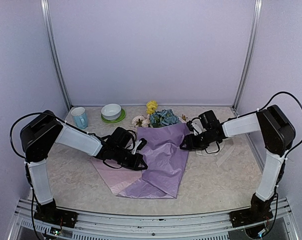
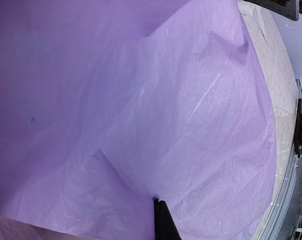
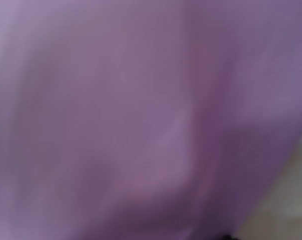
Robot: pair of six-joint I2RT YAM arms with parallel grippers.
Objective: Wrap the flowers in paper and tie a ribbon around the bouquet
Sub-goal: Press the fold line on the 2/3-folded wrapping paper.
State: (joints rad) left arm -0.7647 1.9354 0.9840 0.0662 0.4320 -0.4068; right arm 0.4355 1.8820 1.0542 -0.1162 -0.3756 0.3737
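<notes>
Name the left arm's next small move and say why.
Probably open the left pincer, shut on a fold of the paper, to let go of the sheet. The flowers poke out at the far edge, and the sheet lies only loosely folded, not yet a cone. The right pincer sits at the paper's right edge; whether it grips is unclear.

BACK: flat, plain, pale lilac-white back wall point(image 1: 151, 50) | SIDES: matching pale left wall point(image 1: 15, 60) and right wall point(image 1: 286, 50) | CORNERS: slim silvery metal left corner post point(image 1: 55, 55) and right corner post point(image 1: 247, 55) | BASE: beige speckled stone-look surface point(image 1: 75, 180) | NEAR EDGE: grey slotted metal rail point(image 1: 156, 222) | LIGHT: soft, even, faintly violet; shadows weak
</notes>
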